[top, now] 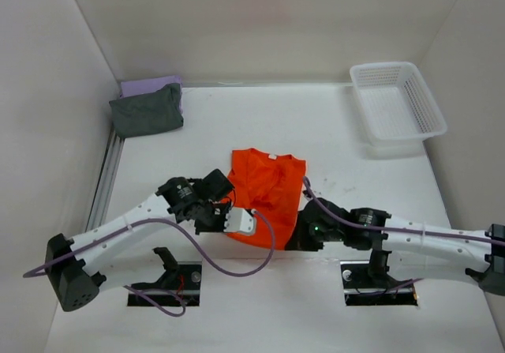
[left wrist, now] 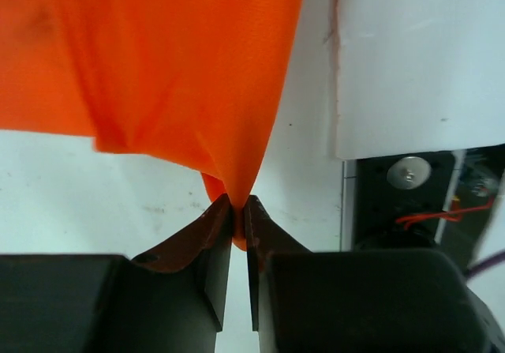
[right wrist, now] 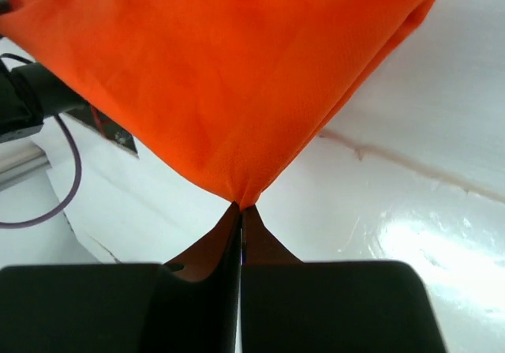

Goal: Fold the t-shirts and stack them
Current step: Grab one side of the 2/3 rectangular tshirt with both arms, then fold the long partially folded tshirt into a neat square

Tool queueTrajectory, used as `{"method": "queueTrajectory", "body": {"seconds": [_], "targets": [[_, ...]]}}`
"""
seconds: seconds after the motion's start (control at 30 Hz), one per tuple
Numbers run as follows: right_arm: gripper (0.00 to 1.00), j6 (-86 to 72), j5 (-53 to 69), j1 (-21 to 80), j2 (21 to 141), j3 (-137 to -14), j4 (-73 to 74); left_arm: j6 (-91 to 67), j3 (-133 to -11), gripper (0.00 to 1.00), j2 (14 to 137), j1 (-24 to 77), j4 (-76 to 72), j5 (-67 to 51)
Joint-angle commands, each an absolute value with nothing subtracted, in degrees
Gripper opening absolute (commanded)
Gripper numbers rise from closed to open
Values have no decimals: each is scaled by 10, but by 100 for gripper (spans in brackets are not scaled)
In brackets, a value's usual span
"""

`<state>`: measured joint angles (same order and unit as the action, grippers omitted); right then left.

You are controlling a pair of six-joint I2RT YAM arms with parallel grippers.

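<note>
The grey shirt (top: 146, 112) is stacked, folded, on the lavender shirt (top: 151, 84) at the desk's (top: 237, 120) far left corner. The orange shirt (top: 264, 189) lies mid-desk, judged unfolded. Its near corners are pinched by the left claw (left wrist: 239, 204) and right claw (right wrist: 239, 209).

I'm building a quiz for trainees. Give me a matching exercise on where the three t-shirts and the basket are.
1 orange t-shirt
2 dark grey t-shirt
3 lavender t-shirt
4 basket

A far right corner
B beneath another shirt
C in the middle, pinched by left gripper and right gripper
D folded, atop another shirt

Pairs: 1-C, 2-D, 3-B, 4-A
</note>
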<state>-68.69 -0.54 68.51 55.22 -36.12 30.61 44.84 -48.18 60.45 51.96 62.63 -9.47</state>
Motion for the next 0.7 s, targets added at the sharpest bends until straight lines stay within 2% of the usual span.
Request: {"method": "queueTrajectory", "body": {"seconds": [0.0, 0.2, 0.43, 0.67], "targets": [[0, -704, -28, 686, 531, -412, 385, 396, -573, 12, 612, 504, 703, -147], [0, -624, -6, 556, 511, -433, 385, 402, -692, 12, 727, 405, 659, -212], [0, -487, 65, 358, 576, -472, 342, 396, -793, 12, 854, 320, 561, -213], [0, -420, 111, 269, 682, -553, 316, 378, -878, 12, 940, 271, 519, -225]]}}
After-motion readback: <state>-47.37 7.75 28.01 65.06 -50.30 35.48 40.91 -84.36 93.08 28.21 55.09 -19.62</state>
